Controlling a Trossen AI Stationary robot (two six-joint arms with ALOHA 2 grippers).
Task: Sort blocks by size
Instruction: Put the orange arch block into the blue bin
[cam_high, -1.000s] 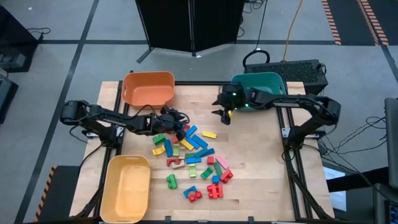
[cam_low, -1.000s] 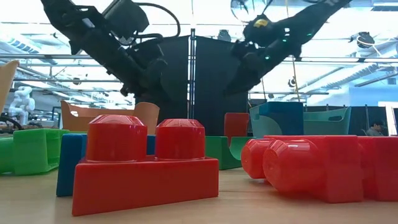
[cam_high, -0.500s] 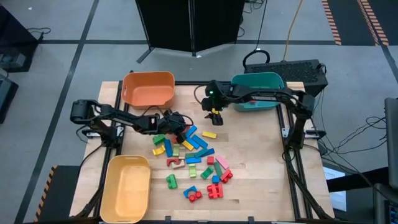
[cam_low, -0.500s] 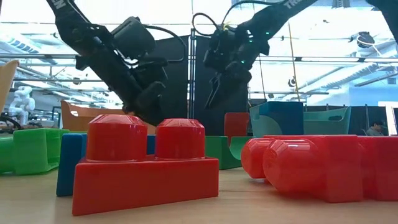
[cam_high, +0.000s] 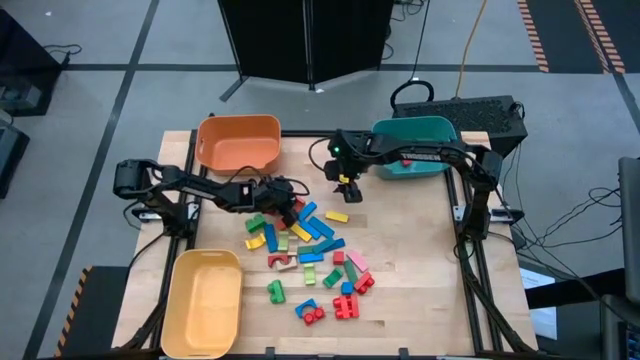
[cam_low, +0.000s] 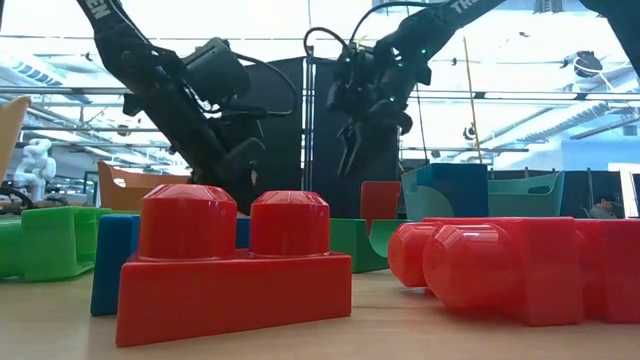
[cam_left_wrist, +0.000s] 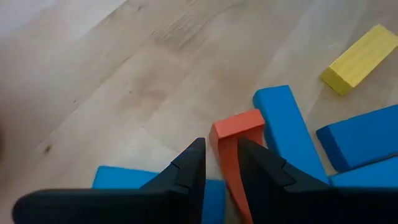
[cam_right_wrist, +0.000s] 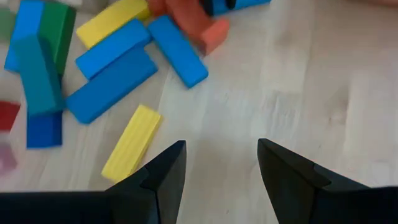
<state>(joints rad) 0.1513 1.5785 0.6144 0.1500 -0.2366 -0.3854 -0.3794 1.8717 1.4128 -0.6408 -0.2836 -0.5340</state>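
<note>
Pale wood tabletop (cam_high: 410, 260) carries the scene, with an orange bin (cam_high: 238, 142) at 11 o'clock, a teal bin (cam_high: 415, 132) at 1 o'clock and a yellow bin (cam_high: 205, 300) at 7 o'clock. The blocks (cam_high: 305, 250) lie scattered around the table's centre and down toward 6 o'clock: blue bars, yellow bars, green pieces, and red studded bricks nearest the front edge.

The left gripper (cam_high: 285, 193) sits low at the pile's 10 o'clock edge, its jaws part open just above an orange-red bar (cam_left_wrist: 231, 143), which lies below the fingertips with a blue bar (cam_left_wrist: 287, 127) just beside it. The right gripper (cam_high: 346, 188) hangs above bare wood toward 12 o'clock, jaws about half spread and empty, with a lone yellow bar (cam_right_wrist: 132, 143) lying just below and ahead.

The bars look rigid, light and smooth-faced, so a pinch across the two long flat sides near mid-length should hold best; an end grip would likely let one swing or slip. The studded bricks appear hollow plastic, best taken across the body below the studs.

Open room is widest between the pile and the teal bin, and along the 3 o'clock side. The pile itself is crowded, so neighbours may be nudged on any lift.
</note>
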